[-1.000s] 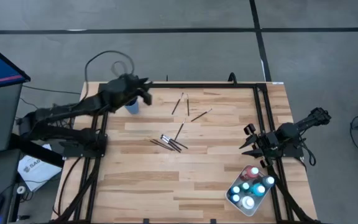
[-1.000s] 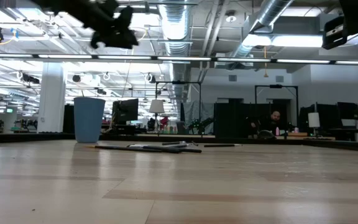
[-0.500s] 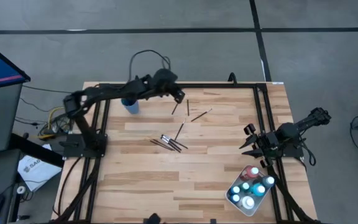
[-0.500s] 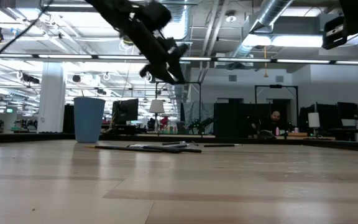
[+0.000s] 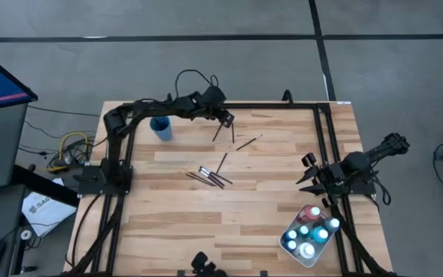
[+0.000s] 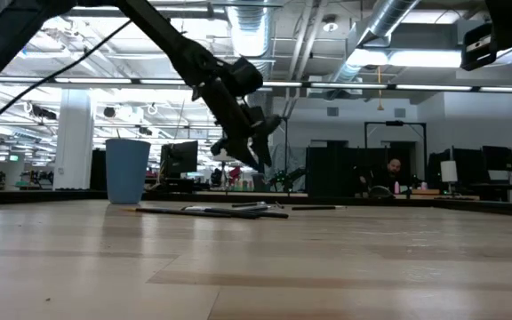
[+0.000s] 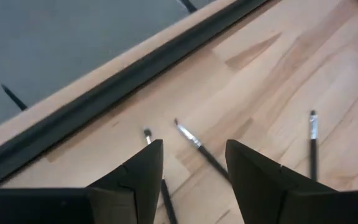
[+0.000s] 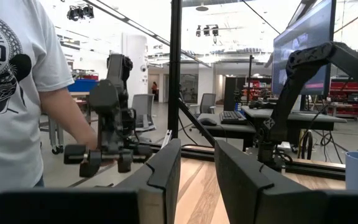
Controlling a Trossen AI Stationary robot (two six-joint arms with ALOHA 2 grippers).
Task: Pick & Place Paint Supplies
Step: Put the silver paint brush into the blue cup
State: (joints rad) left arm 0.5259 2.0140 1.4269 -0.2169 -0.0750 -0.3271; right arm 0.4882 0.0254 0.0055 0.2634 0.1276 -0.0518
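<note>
High view first: the left gripper (image 5: 227, 118) reaches out past the blue cup (image 5: 161, 128) toward the far edge of the wooden table (image 5: 206, 223), and hangs over the nearest loose paintbrushes (image 5: 223, 127). Left wrist view shows its two dark fingers (image 7: 143, 167) spread apart with nothing between them; below them lie three thin brushes on the bare wood, two close together just beyond the fingertips and a third paintbrush (image 7: 312, 142) a little off to one side, all near the table's dark edge rail (image 7: 123, 84). From table height the left gripper (image 6: 254, 145) is up in the air, above the brushes and not touching them, with the blue cup (image 6: 127, 170) standing upright off to its side.

More brushes lie in a tight bundle (image 5: 210, 176) nearer the table's middle, well apart from the cup, with a single paintbrush (image 5: 248, 142) between that bundle and the far edge.

The right gripper (image 5: 308, 175) waits at the right side of the table, its fingers (image 8: 164, 168) parted and empty. Just on the near side of it sits the white tray (image 5: 288, 246) at the table's near right corner, holding the paint bottles (image 5: 312, 228), red, blue, teal and white, standing together inside it.

A person (image 8: 14, 93) in a white printed shirt stands at the near side of the table.
</note>
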